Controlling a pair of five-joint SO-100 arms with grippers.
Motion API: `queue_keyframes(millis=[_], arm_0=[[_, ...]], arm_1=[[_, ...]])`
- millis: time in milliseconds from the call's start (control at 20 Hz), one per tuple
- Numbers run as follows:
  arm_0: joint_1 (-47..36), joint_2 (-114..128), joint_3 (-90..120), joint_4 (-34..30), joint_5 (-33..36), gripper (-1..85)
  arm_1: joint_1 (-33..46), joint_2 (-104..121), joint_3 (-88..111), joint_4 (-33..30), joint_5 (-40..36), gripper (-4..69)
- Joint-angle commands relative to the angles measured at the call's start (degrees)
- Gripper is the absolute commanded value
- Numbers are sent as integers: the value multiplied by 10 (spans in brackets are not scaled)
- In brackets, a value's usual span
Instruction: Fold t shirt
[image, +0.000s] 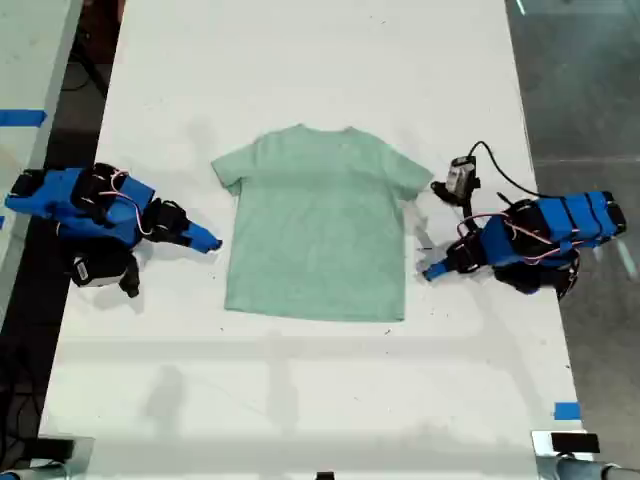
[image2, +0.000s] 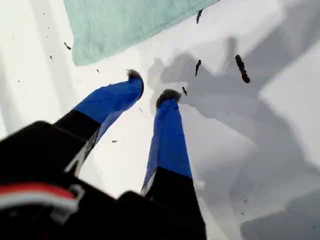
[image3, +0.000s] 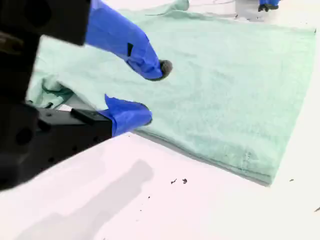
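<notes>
The pale mint-green t shirt (image: 318, 225) lies flat and spread out mid-table, neck toward the far edge. My first gripper (image: 430, 270) rests at the exterior view's right, just off the shirt's side edge. In its wrist view, my first gripper (image2: 151, 86) is slightly open with nothing between the fingers, and the shirt's hem corner (image2: 115, 25) lies just beyond. My second gripper (image: 210, 242), at the exterior view's left, points at the shirt's other side. In the second wrist view that gripper (image3: 152, 92) is open at the edge of the shirt (image3: 225, 85), near a sleeve.
The white table (image: 300, 60) has dark floor past both side edges. A small grey device (image: 460, 178) with a black cable sits by the first arm. Blue tape (image: 566, 410) marks the near corner at the exterior view's right. Small dark specks (image2: 241, 67) dot the table.
</notes>
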Motion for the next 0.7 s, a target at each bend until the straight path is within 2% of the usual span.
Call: queue_keyframes(millis=[0, 50, 100, 200, 250, 300, 350, 450, 550, 650], arm_0=[[2, 4, -9, -4, 4, 111], [2, 4, -9, -4, 4, 111], [2, 4, -9, -4, 4, 111], [2, 4, -9, -4, 4, 111], [2, 4, -9, -4, 4, 111], [2, 4, -9, -4, 4, 111], [2, 4, -9, -4, 4, 111], [2, 4, -9, -4, 4, 111], [2, 4, -9, -4, 4, 111], [2, 4, -9, -4, 4, 111]], arm_1=[[17, 1, 21, -14, 29, 97], [7, 1, 22, -14, 47, 98], [-7, 1, 21, -18, 105, 94], [-47, 2, -2, -41, 281, 85], [-75, 2, -8, -54, 328, 48], [-103, 2, -5, -71, 329, 120], [-77, 2, -13, -107, 290, 39], [-37, -45, -127, -70, 264, 19], [51, -239, -320, -6, 199, 44], [182, -439, -553, 118, 122, 50]])
